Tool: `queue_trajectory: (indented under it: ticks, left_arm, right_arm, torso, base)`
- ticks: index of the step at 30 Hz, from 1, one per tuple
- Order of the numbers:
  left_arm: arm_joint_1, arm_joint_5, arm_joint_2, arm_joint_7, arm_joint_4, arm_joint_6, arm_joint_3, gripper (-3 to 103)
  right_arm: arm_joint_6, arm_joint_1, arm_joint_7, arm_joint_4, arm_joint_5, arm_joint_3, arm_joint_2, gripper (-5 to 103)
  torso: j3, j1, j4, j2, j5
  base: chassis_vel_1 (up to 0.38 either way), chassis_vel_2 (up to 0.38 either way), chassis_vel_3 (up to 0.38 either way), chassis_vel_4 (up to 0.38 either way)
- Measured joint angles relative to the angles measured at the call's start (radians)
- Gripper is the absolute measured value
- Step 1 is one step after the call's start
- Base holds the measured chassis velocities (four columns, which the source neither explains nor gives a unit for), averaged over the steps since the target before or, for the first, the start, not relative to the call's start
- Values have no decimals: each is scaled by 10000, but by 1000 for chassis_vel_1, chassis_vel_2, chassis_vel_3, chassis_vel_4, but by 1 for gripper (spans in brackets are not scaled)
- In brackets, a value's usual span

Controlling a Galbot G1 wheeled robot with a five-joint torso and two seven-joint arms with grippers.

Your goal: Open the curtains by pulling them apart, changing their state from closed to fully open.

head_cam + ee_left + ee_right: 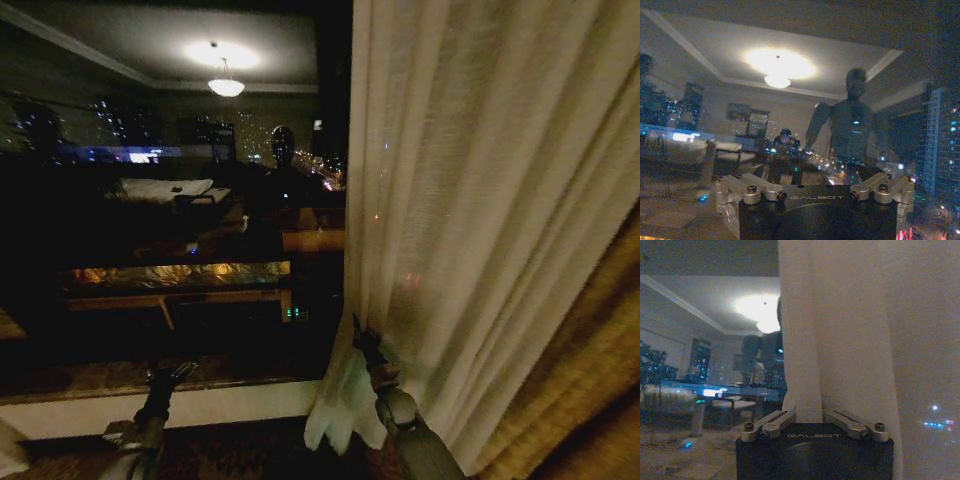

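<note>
Curtains (480, 200) — sheer, cream, pleated

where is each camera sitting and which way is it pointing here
Head view: on the robot's head, looking forward and down at the dark window and the sheer curtain; both arms show, the left pincer low near the sill, the right pincer at the curtain's edge.
Left wrist view: on the left wrist, facing the window glass; the left pincer's base shows.
Right wrist view: on the right wrist, facing the curtain's edge, a fold running down between the pincer's linkages.
Shared: the ceiling lamp's reflection appears in all three.
</note>
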Motion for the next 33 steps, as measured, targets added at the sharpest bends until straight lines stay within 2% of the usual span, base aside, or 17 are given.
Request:
queue_trajectory:
  ticks: [7, 14, 21, 24, 28, 33]
  left_arm:
    - [-1, 0, -1, 0, 0, 0, -1, 100]
    - [0, 0, -2, 3, 0, 0, 2, 100]
    - [0, 0, -1, 5, -1, 0, -1, 100]
    - [0, 0, 0, 1, 1, 0, -5, 100]
    - [0, 0, 2, 0, 1, 0, -10, 100]
    - [0, 0, 0, 0, 0, 0, -3, 100]
  right_arm:
    - [73, 17, 2, -62, -17, 10, -8, 0]
    - [564, 135, 9, -164, -73, -37, 100, 0]
    - [1032, 89, -464, -194, -627, -123, 130, 0]
    - [1007, 89, -421, -191, -653, -162, 133, 0]
    - [503, 269, 105, -448, -698, -73, 104, 0]
    - [256, 621, 775, -1190, -633, 349, -85, 0]
  torso:
    - [0, -1, -1, 0, 1]
    - [2, 2, -4, -1, 6]
    - [0, -1, 0, 0, 1]
    - [0, 0, 4, 0, -11]
    - [0, 0, 3, 0, -1]
    - [0, 0, 0, -1, 5]
  base:
    - [-350, -372, 350, 362]
    - [-316, -296, 310, 284]
    - [-47, -82, 80, 42]
    - [64, 35, -42, -20]
    - [43, 47, -36, -41]
    - [0, 0, 0, 0]
